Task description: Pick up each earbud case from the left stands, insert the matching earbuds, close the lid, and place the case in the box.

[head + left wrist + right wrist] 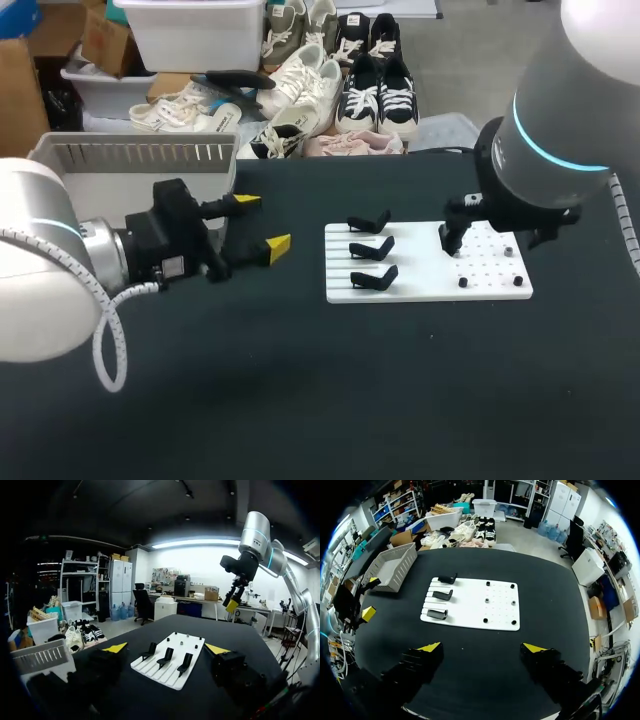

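A black table point(300, 400) bears a white pegboard point(420, 286) toward three o'clock from its middle, with small black pegs point(463, 282) dotting the board's right half.

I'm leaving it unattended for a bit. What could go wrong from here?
The three stands look bare, with no case visible, so the open left gripper may close on a stand and drag the white board. It also hovers near the grey box wall and could bump it swinging across.

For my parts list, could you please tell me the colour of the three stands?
Black; the stands show best in the right wrist view.
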{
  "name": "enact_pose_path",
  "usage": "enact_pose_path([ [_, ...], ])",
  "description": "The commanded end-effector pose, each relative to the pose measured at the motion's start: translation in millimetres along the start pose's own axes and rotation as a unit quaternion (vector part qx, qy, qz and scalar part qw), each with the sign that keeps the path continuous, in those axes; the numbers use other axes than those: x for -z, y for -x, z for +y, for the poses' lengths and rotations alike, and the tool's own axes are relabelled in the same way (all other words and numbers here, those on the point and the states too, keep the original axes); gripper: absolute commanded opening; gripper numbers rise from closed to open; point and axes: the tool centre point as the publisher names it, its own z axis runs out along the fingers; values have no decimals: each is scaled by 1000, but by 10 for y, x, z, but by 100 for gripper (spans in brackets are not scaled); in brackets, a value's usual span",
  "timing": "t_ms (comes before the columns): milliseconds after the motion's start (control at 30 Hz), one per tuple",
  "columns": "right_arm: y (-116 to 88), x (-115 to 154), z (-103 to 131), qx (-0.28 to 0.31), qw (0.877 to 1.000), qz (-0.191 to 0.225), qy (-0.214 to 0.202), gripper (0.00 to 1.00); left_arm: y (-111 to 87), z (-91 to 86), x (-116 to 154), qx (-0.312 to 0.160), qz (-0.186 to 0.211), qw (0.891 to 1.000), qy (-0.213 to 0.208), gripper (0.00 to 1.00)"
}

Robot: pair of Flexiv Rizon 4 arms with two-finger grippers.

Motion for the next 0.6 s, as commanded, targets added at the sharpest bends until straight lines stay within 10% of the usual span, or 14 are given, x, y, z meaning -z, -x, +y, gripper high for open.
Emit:
enact_pose_path([
  [33, -22, 2, -12, -1, 1000, -4, 1, 100, 14, -162, -29, 1, 1, 1000, 25, 100],
  [600, -22, 2, -12, -1, 1000, -4, 1, 100, 8, -237, -64, 0, 2, 1000, 12, 100],
])
